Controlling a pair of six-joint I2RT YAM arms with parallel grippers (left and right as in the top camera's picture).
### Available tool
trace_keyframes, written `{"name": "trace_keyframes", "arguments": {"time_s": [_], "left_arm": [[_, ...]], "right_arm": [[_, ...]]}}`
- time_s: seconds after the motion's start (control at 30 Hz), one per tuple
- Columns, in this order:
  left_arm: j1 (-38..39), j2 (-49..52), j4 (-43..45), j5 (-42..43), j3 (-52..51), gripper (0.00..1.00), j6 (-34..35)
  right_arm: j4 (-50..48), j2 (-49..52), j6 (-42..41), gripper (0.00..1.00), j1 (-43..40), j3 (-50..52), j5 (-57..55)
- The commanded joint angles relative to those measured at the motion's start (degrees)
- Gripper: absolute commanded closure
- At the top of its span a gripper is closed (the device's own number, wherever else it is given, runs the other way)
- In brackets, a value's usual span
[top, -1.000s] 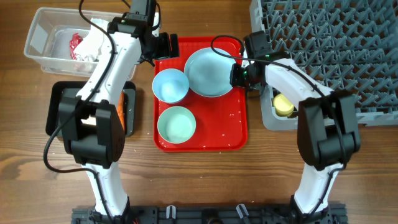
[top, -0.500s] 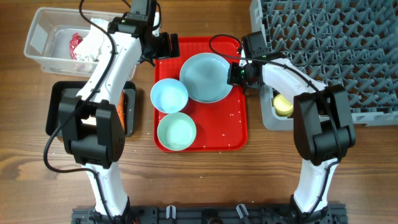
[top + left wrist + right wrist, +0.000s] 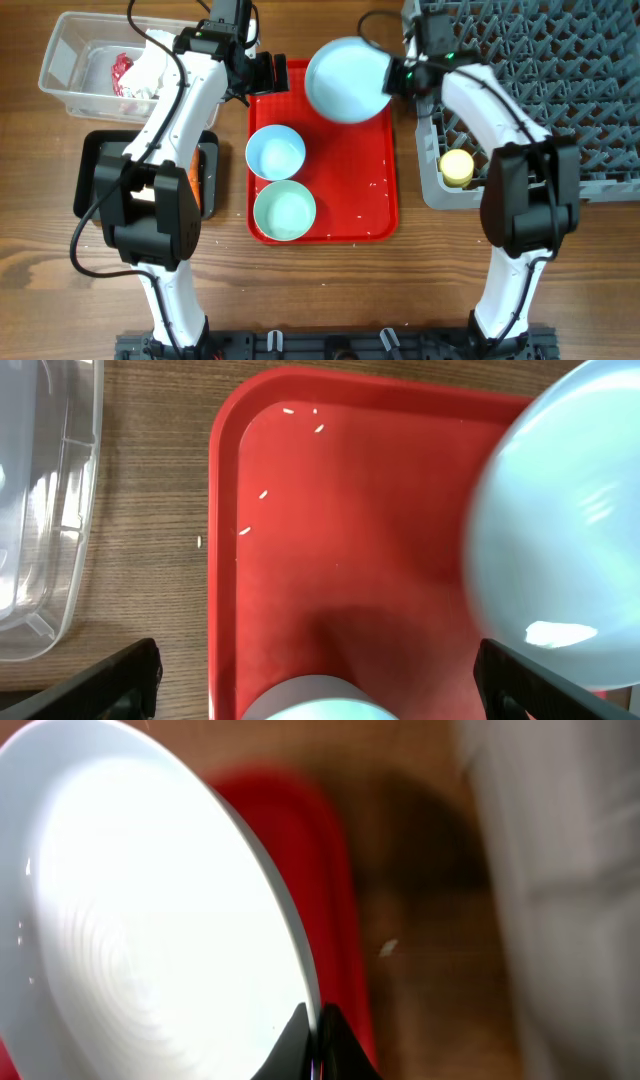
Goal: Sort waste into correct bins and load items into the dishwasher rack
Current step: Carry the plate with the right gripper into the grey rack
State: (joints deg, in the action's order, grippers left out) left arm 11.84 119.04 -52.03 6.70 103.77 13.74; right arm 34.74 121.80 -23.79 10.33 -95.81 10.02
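A: Left side first. What is noted of the left end effector (image 3: 264, 73)?

B: It is seen over the far left corner of the red tray (image 3: 340, 195), jaws spread wide, nothing held. A few rice grains (image 3: 265, 493) are noted on the tray below it. The clear tub (image 3: 70, 70) lies just to its left.

A: And the plate?

B: The pale blue plate (image 3: 345, 80) is held over the tray's far right corner, overhanging the far edge. It is gripped at its right rim by the right end effector (image 3: 399, 76). In the wrist view the fingertips (image 3: 292, 1050) are closed tight on that rim.

A: Relation that matters?

B: The dishwasher rack (image 3: 540, 60) lies directly right of the right end effector, just beside it. The plate extends out to the left of the grip. The right arm is plainly the nearer one. It is judged that the plate must be carried rightward and stood on edge between pegs. Its tilt cannot be read surely.

A: Anything already racked?

B: The yellow cup (image 3: 457, 167) is seen at the rack's near left edge.
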Motion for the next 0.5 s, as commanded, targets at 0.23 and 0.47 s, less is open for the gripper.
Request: {"name": "trace_keyframes", "arguments": {"time_s": [0.23,0.47], "left_arm": [[-0.11,-1.31,0.13,-0.57,0.55,0.0,0.68],[-0.11,-1.31,0.15,-0.57,0.55,0.0,0.68]], "right_arm": [[7.96,-17.07,8.37,0.96,-6.71,-12.39,-18.18],[14.99,-30.38,21.55,0.96,-13.64,-12.39,-41.46]]}}
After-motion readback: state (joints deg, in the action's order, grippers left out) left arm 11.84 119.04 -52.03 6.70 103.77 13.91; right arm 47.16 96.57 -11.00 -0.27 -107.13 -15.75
